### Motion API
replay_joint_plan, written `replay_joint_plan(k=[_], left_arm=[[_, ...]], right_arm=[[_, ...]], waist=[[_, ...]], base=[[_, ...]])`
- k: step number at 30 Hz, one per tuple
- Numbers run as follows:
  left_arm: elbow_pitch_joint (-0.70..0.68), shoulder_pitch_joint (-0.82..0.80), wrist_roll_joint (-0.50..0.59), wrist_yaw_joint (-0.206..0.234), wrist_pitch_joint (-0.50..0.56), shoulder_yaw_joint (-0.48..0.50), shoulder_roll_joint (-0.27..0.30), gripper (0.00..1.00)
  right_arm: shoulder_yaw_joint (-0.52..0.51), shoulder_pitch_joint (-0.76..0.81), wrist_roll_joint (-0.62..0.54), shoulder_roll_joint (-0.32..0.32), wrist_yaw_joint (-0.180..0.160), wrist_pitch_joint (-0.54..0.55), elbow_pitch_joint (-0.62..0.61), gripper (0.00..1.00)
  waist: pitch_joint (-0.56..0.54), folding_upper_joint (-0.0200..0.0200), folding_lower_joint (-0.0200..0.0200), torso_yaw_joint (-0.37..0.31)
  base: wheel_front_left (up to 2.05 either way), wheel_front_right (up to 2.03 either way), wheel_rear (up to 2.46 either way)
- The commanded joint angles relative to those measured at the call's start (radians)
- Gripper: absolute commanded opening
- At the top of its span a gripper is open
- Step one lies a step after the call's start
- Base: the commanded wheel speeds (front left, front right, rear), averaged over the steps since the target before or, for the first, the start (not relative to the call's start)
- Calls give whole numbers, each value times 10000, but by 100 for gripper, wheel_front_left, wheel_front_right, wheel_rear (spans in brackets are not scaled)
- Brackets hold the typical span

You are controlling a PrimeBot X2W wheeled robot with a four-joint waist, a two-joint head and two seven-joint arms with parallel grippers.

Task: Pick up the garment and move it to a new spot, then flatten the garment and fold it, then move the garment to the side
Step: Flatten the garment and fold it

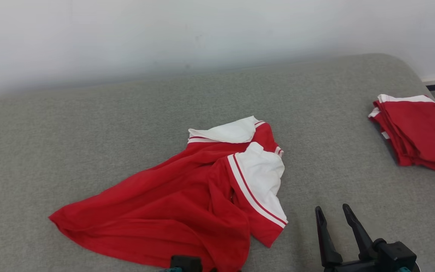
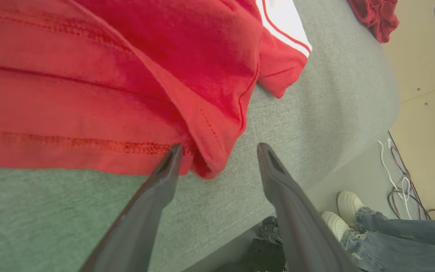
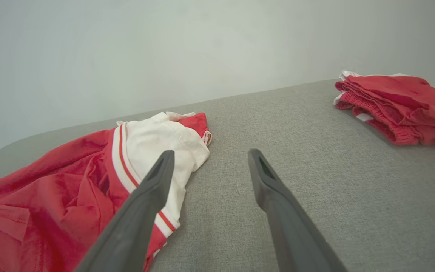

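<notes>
One crumpled red-and-white shirt (image 1: 187, 189), one folded red pile (image 1: 417, 132), grey cushion (image 1: 89, 124). Two grippers, left gripper (image 2: 219, 147) and right gripper (image 1: 331, 207), both with fingers spread apart.

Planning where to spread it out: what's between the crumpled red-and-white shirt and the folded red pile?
Nothing, just grey upholstered surface between the crumpled red-and-white shirt and the folded red garment pile; the head view shows it.

A folded red pile (image 1: 415, 130) lies at the far right of the grey tabletop (image 1: 89, 124), before a white wall (image 1: 202, 34). Below its near edge, a person's white shoes (image 2: 347, 204) and jeans (image 2: 398, 234) stand near cables (image 2: 400, 181) on the floor (image 2: 417, 64).
</notes>
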Motion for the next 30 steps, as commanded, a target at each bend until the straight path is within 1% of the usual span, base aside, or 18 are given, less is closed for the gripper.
replay_joint_plan(k=[1, 7, 8, 9, 10, 14, 17, 20, 23, 30], left_arm=[[125, -116, -44, -21, 25, 12, -54, 100], [562, -226, -154, -166, -196, 30, -161, 100], [629, -257, -170, -187, -224, 33, -175, 79], [699, -287, -198, -225, -281, 45, -186, 26], [760, -295, -227, -277, -322, 47, -197, 0], [1011, -217, -402, -416, -486, 97, -224, 0], [1082, -108, -418, -356, -654, 256, -130, 0], [993, 31, -505, -167, -802, 525, 72, 0], [750, 249, -720, 38, -852, 939, 390, 0], [56, 647, -1012, 754, -1122, 2168, 1441, 0]], right_arm=[[-16, -14, -45, 7, -26, -2, -16, 100], [8, 1, -53, 9, -26, -2, 7, 100], [1, 0, -54, 10, -26, -2, 8, 100], [-16, 4, -59, 10, -26, -2, 13, 100], [-31, 12, -63, 11, -26, -2, 20, 100], [-89, 84, -90, 11, -26, -2, 11, 100], [-112, 133, -106, 9, -26, -2, 1, 100], [-144, 194, -117, 8, -26, -2, -2, 100], [-174, 220, -115, 7, -26, -2, 8, 100], [-225, 236, -120, -4, -26, -2, 10, 100]], waist=[[38, 0, 0, -197], [11, 0, 0, -333], [4, 0, 0, -341], [-5, 0, 0, -340], [-15, 0, 0, -334], [-65, 0, 0, -244], [-125, 0, 0, -126], [-184, 0, 0, 13], [-238, 0, 0, 159], [-255, 0, 0, 480]], base=[[0, 0, 0], [0, 0, 0], [0, 0, 0], [0, 0, 0], [0, 0, 0], [0, 0, 0], [0, 0, 0], [0, 0, 0], [0, 0, 0], [0, 0, 0]])
